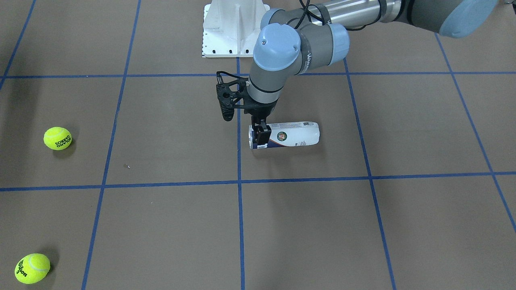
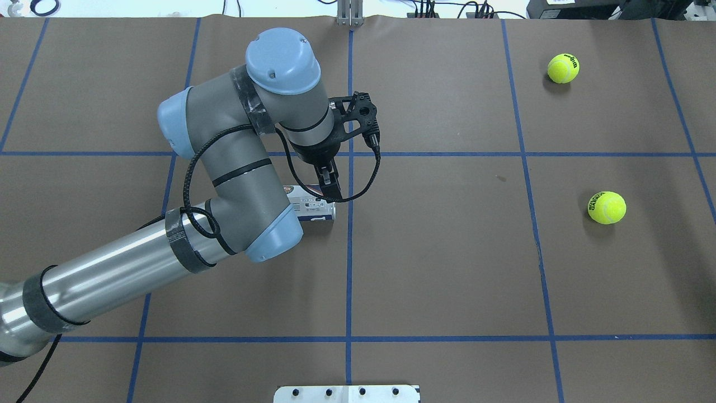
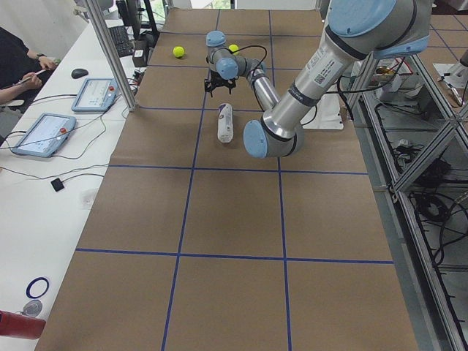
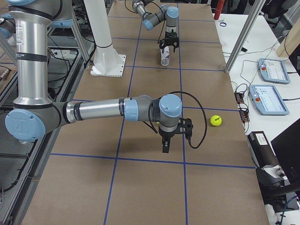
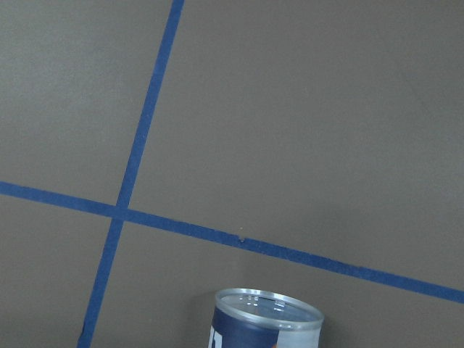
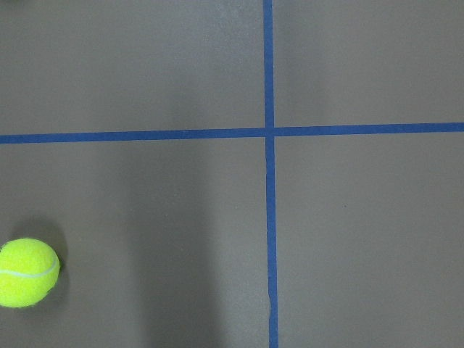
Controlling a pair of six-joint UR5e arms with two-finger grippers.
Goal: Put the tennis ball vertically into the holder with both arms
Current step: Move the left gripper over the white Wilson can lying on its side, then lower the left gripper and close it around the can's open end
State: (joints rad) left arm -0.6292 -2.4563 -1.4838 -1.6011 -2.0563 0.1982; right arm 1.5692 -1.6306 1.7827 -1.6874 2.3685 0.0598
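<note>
Axis is the whole story here. The tennis-ball can (image 1: pixel 298 137) lies flat on the tabletop (image 1: pixel 363 225), long axis running side to side across the robot, open mouth pointing to the robot's right. The left gripper (image 1: pixel 261 135) is the near one, reaching down over the can right by that mouth, but the jaws are wide open, not squeezing it yet. The right gripper (image 4: pixel 165 145) hangs well apart, near a tennis ball (image 4: pixel 215 120), and I can't make out its jaws. My guess is the can has to be tipped upright, mouth up, before any ball goes in.
</note>
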